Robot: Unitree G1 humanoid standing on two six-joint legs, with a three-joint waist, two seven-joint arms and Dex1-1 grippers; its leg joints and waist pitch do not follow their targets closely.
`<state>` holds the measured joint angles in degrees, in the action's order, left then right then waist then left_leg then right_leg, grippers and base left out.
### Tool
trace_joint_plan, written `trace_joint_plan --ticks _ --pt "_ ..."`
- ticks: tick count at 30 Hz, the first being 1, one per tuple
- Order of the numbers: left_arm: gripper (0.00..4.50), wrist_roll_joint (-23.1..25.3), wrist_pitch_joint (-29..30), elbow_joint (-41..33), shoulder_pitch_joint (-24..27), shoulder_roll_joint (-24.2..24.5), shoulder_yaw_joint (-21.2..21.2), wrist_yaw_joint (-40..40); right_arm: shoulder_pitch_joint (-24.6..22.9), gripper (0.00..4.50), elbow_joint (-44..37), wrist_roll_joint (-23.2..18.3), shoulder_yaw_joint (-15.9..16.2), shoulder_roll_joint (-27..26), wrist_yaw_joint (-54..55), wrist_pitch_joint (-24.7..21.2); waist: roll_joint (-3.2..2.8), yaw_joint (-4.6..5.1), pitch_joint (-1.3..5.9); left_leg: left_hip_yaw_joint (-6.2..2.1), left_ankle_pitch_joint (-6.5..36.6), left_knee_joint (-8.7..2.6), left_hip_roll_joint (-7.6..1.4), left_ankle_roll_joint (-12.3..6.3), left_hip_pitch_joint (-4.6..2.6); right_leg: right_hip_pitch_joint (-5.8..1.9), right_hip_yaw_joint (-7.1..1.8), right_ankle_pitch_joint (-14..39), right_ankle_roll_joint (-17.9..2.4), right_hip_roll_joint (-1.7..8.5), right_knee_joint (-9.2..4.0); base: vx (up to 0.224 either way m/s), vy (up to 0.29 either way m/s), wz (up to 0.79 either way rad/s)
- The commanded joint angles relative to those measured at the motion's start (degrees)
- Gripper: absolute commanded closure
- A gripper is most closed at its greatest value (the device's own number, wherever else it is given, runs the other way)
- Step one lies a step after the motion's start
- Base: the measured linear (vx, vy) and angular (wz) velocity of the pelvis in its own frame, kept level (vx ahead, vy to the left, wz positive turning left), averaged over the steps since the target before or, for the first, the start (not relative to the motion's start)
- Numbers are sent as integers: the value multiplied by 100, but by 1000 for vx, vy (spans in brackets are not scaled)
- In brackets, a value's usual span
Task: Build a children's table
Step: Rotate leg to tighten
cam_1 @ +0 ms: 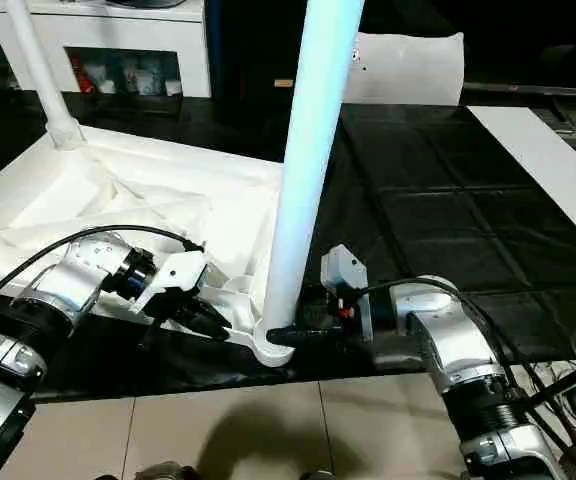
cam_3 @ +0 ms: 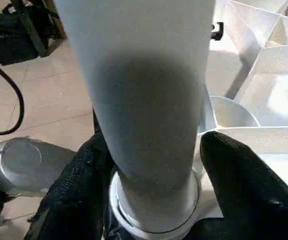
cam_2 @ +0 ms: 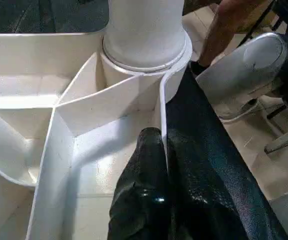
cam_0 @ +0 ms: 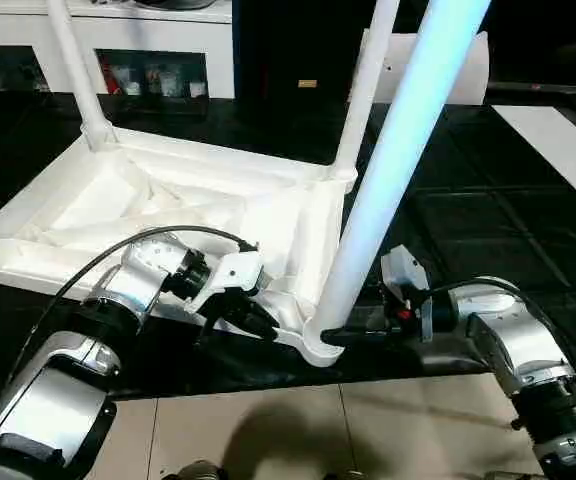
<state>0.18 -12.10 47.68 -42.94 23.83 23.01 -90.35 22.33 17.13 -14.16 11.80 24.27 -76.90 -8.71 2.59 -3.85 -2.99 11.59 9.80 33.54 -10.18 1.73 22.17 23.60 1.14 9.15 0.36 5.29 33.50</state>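
Trouble here would most likely come from the near leg (cam_0: 388, 170): it stands in the near corner socket (cam_0: 318, 345) of the upturned tabletop (cam_0: 148, 215), which lies ribs-up on the dark table (cam_0: 488, 190), and I cannot tell whether it is pushed fully home. A sideways shove from the right gripper (cam_3: 154, 185) could lever it loose or tilt the whole top. That gripper's two black fingers straddle the leg's base, one either side, seemingly touching it, though a firm clamp is not evident. The left gripper (cam_2: 156, 175) is pinched closed on the tabletop's thin rim wall beside the socket; if that pinch slips, the top could skid. Two further legs (cam_0: 73, 65) rise from the far corners, their upper ends cut off. The fourth corner is out of frame.
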Motion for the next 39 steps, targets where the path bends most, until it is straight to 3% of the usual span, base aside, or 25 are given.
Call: trace_joint_plan --ticks 1,5,9,12,14,17,18,19,20,21,22,24,25,26,29,32,34,37,39 --pt "450 48 -73 -187 -1 -43 290 -215 81 190 47 -97 52 28 -108 -70 -11 12 383 -80 1566 -416 -322 -77 -174 -205 -119 1333 -1398 252 -290 0 0 0" --pt "450 30 -59 -177 -9 -35 308 -215 81 222 43 -108 66 19 -137 -105 -17 5 389 -73 1432 -403 -320 -133 -175 -214 -113 1123 -1464 244 -270 0 0 0" --pt "450 40 184 -126 -29 -212 69 -90 16 251 -80 -218 -1 -72 6 -325 -19 9 379 -67 1495 -407 -314 -103 -172 -221 -115 1254 -1467 242 -287 0 0 0" --pt "450 33 572 1 -152 -549 -113 672 -137 255 -313 -344 -150 -333 563 -749 -17 8 365 -81 1660 -423 -322 -31 -183 -198 -119 1534 -1394 247 -307 0 0 0" --pt "450 -41 743 53 -217 -773 -200 1076 -248 257 -466 -328 -208 -528 980 -950 -8 13 335 -113 2030 -431 -304 105 -207 -153 -130 2165 -1231 280 -378 0 0 0" --pt "450 -152 1062 76 -300 -1078 -324 1513 -375 257 -577 -144 -189 -793 1535 -1047 18 102 319 -172 2323 -449 -275 255 -191 -127 -125 2792 -924 284 -439 0 0 0" --pt "450 -148 1128 98 -333 -1183 -374 1690 -396 257 -592 -67 -186 -897 1771 -1097 20 125 320 -188 2359 -454 -273 256 -181 -134 -119 2895 -875 292 -452 0 0 0" --pt "450 -155 1264 150 -402 -1372 -463 2025 -413 257 -581 24 -249 -1171 2292 -1219 -21 156 308 -196 2432 -455 -267 274 -188 -105 -120 2997 -820 285 -469 0 0 0" --pt "450 -141 1465 236 -505 -1621 -599 2536 -414 257 -545 160 -343 -1540 3012 -1350 -13 236 300 -198 2503 -459 -247 322 -174 -83 -112 3063 -792 265 -486 0 0 0" --pt "450 -141 1465 236 -505 -1621 -599 2536 -414 257 -545 160 -343 -1540 3012 -1350 -8 271 311 -206 2537 -456 -244 351 -171 -79 -105 3115 -773 266 -486 0 0 0" --pt "450 -127 1524 263 -536 -1682 -642 2697 -405 257 -528 203 -368 -1633 3206 -1367 13 303 330 -237 2506 -459 -234 327 -151 -128 -78 3196 -694 281 -505 0 0 0" --pt "450 -66 1627 380 -636 -1859 -769 3208 -298 257 -349 401 -504 -1982 3947 -1402 -57 356 317 -229 2478 -473 -241 288 -147 -100 -94 3027 -717 263 -514 0 0 0" --pt "450 -28 1642 436 -679 -1931 -818 3453 -233 257 -247 493 -580 -2145 4329 -1415 -24 415 332 -225 2588 -458 -223 279 -167 -79 -80 2998 -750 247 -539 0 0 0" --pt "450 119 1647 567 -777 -2079 -881 4096 -9 258 103 693 -745 -2539 5243 -1378 -56 461 318 -228 2632 -468 -212 309 -154 -57 -87 3011 -769 240 -535 0 0 0" --pt "450 310 1595 651 -833 -2161 -878 4543 225 258 418 778 -930 -2913 5844 -1304 -54 531 336 -235 2684 -458 -216 281 -172 -59 -85 2917 -762 242 -560 0 0 0" --pt "450 398 1453 676 -829 -2144 -832 4561 327 258 496 862 -897 -3001 5935 -1197 -29 519 346 -196 2461 -455 -217 139 -150 -91 -112 2436 -856 227 -537 0 0 0" --pt "450 440 1368 677 -816 -2114 -798 4514 341 203 511 909 -883 -3011 5962 -1155 -43 501 355 -176 2263 -455 -219 70 -135 -112 -127 2129 -927 226 -510 0 0 0" --pt "450 547 1051 694 -764 -1973 -687 4203 301 179 491 932 -1017 -3040 6047 -1036 6 490 362 -154 2118 -445 -221 -9 -127 -137 -133 1995 -994 230 -486 0 0 0" --pt "450 585 910 698 -739 -1914 -656 4088 277 168 488 959 -1054 -3011 6099 -975 -7 491 361 -163 2090 -453 -223 -6 -115 -149 -131 2080 -969 239 -483 0 0 0"
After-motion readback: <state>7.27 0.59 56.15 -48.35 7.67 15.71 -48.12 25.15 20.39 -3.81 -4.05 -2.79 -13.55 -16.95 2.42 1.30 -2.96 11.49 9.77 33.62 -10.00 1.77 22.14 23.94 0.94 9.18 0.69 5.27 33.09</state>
